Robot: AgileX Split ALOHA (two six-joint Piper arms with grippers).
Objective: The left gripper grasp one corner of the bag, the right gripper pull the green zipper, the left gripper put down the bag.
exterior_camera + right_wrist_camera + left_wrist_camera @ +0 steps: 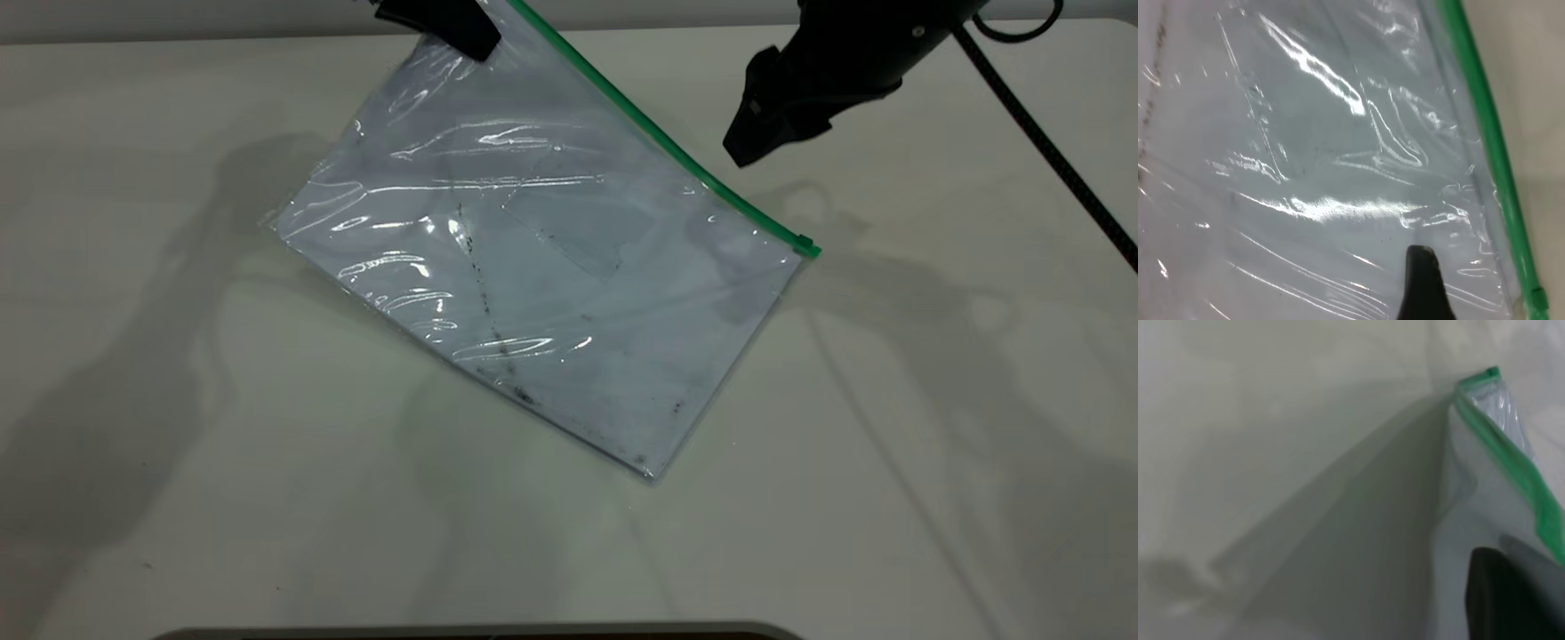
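left gripper point(440, 27) clamps bag point(533, 293) corner at 12 o'clock. green zipper point(662, 142) runs 11-to-4. right gripper point(769, 120) nearer, zipper at its 8; opening unclear.

We count one clear bag point(542, 267) on one white table point(933, 444), one green zipper point(662, 142) along its edge, one card pocket point(573, 231) on its face, one dark diagonal streak point(484, 298), and two black grippers: left point(444, 27), right point(769, 129).
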